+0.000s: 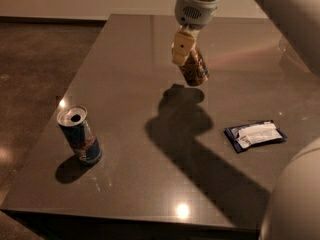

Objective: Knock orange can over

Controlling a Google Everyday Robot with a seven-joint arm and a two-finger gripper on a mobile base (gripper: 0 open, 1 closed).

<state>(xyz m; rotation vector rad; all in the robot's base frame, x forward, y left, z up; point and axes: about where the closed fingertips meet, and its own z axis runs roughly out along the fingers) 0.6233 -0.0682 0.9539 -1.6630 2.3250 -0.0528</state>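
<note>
**Holding the Orange Can Tilted Over the Table**

Gripper (186,59): located at the top centre of the view, hanging from the pale arm that comes down from the upper edge, over the far half of the table (125,134). It is clamped on the orange can (196,70). One cream-coloured finger (181,46) lies across the can's upper left side; the opposite finger is hidden behind the can.

Orange can: tilted, upper end leaning left toward the finger, lower end pointing down and right. Its base sits just above a dark shadow (185,96) on the tabletop. The base does not touch the surface.

Other items noted:
- A blue-and-silver can (80,136) stands upright near the table's front left corner, well apart from the gripper, its opened top facing up.
- A blue-and-white packet (255,135) lies flat on the right side of the table.
- The arm's shadow runs from below the orange can toward the front right.
- A pale, rounded part of the robot (295,199) fills the lower right corner.
</note>
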